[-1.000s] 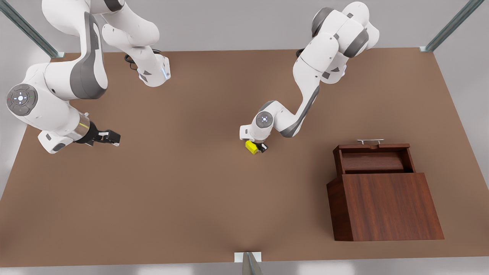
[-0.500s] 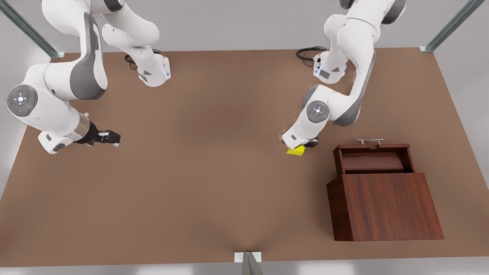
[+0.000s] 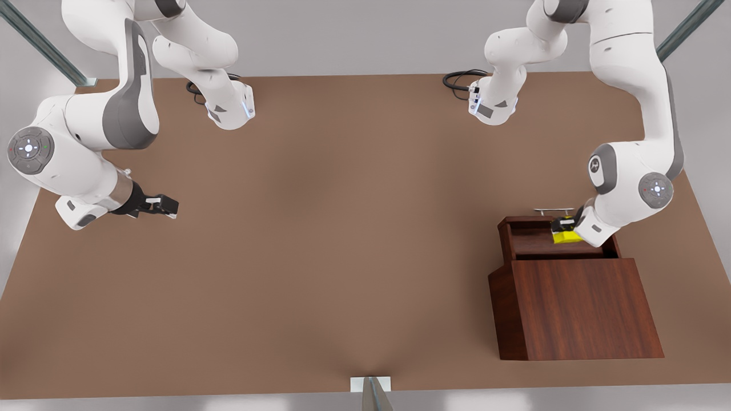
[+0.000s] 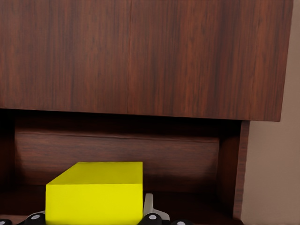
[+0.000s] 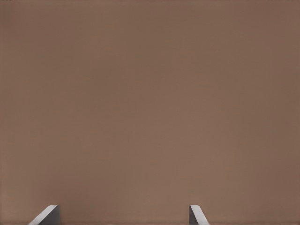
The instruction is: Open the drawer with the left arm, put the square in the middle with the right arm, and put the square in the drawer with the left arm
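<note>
**One step left: releasing the yellow cube into the open drawer**

Front view: the left end effector (image 3: 565, 229), clamped on the yellow cube (image 3: 566, 237), hangs over the pulled-out drawer (image 3: 548, 242) of the wooden cabinet (image 3: 577, 308), beside the silver bar handle (image 3: 553, 210). The right end effector (image 3: 165, 205) waits over the desk (image 3: 320, 228), well apart.

Left wrist view: the cube (image 4: 96, 192) sits between the fingers (image 4: 149, 206), facing the drawer's interior (image 4: 117, 154). Next, I judge: lower, then let go.

Right wrist view: two fingertips (image 5: 44, 215) stand apart above bare desk (image 5: 150, 108).
</note>
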`<action>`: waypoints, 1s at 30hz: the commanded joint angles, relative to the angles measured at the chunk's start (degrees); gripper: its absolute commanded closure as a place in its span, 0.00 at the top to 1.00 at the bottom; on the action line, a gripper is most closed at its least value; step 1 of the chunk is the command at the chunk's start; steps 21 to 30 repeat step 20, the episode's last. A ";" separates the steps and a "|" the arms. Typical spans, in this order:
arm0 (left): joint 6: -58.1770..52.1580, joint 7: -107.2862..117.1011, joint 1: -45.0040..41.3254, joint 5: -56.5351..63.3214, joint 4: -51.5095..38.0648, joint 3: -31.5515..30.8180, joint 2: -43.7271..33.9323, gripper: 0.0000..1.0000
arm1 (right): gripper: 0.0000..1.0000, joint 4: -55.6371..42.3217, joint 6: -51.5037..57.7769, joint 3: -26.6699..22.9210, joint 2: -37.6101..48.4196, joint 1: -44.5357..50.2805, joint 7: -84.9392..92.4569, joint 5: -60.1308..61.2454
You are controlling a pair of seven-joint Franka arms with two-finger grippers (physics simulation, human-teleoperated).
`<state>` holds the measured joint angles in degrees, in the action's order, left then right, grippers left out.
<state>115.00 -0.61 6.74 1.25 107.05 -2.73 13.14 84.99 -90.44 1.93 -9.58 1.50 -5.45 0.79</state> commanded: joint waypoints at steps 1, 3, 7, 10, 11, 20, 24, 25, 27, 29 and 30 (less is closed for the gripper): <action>-0.04 0.00 0.03 -0.55 0.00 0.00 0.04 0.71 | 1.00 0.00 0.00 0.00 0.00 0.00 0.00 0.00; 0.14 0.09 0.47 -0.55 -0.35 0.00 1.01 0.71 | 1.00 0.00 0.00 0.00 0.00 0.00 0.00 0.00; 0.49 -0.09 1.61 -0.02 -2.37 0.00 2.41 0.99 | 1.00 0.00 0.00 0.00 0.00 0.00 0.00 0.00; 0.49 0.70 1.61 -0.02 -2.37 0.09 2.41 1.00 | 1.00 0.00 0.00 0.00 0.00 -0.09 0.00 1.05; 0.49 0.70 1.61 -0.02 -2.37 0.09 2.41 1.00 | 1.00 0.00 0.09 0.00 0.00 -0.18 0.09 1.05; -33.26 0.70 -10.43 3.23 -24.08 -3.95 -2.24 1.00 | 1.00 0.00 0.44 -0.35 0.09 -0.27 0.70 1.14; -33.26 0.70 -10.43 3.23 -24.08 -3.95 -2.24 1.00 | 1.00 0.00 0.44 -0.35 0.09 -0.27 0.70 1.14; -33.26 0.70 -10.43 3.23 -24.08 -3.95 -2.24 1.00 | 1.00 0.00 0.44 -0.35 0.09 -0.27 0.70 1.14; -33.26 0.70 -10.43 3.23 -24.08 -3.95 -2.24 1.00 | 1.00 0.00 0.44 -0.35 0.09 -0.27 0.70 1.14; -33.26 0.70 -10.43 3.23 -24.08 -3.95 -2.24 1.00 | 1.00 0.00 0.44 -0.35 0.09 -0.27 0.70 1.14; -33.26 0.70 -10.43 3.23 -24.08 -3.95 -2.24 1.00 | 1.00 0.00 0.44 -0.35 0.09 -0.27 0.70 1.14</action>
